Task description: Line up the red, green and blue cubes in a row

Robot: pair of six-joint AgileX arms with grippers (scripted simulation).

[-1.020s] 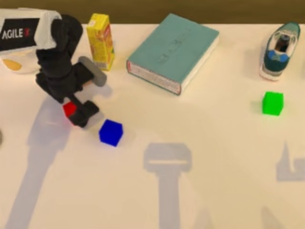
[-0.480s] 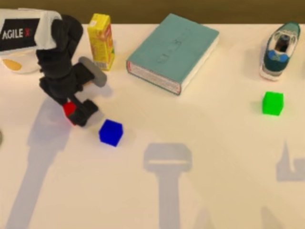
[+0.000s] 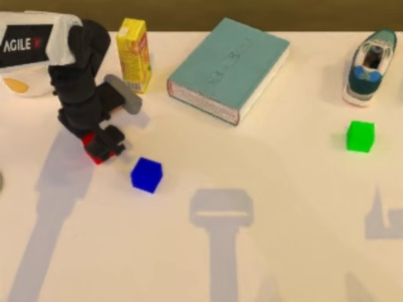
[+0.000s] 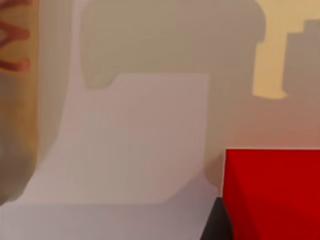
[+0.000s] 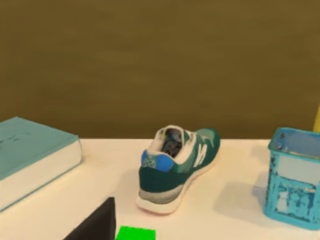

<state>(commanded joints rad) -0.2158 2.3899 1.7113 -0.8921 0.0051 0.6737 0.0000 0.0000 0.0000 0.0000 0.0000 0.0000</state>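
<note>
My left gripper [image 3: 104,145] stands at the table's left, shut on the red cube [image 3: 94,155], of which only slivers show between the dark fingers. The left wrist view has the red cube [image 4: 272,195] filling one corner, with a dark finger [image 4: 216,226] pressed against its side. The blue cube [image 3: 146,175] lies just right of that gripper, apart from it. Far to the right sits the green cube [image 3: 360,136], in front of a shoe. My right arm is outside the top view; its wrist view shows the right gripper [image 5: 159,236] open, with one finger [image 5: 97,224] beside the green cube [image 5: 136,233].
A yellow juice carton [image 3: 133,53] stands just behind the left arm. A teal book [image 3: 230,66] lies at the back middle and a teal shoe [image 3: 369,63] at the back right. A blue basket [image 5: 295,180] sits beside the shoe.
The left gripper's fingers have drawn together onto the red cube, which now shows a little more. The blue and green cubes have stayed put.
</note>
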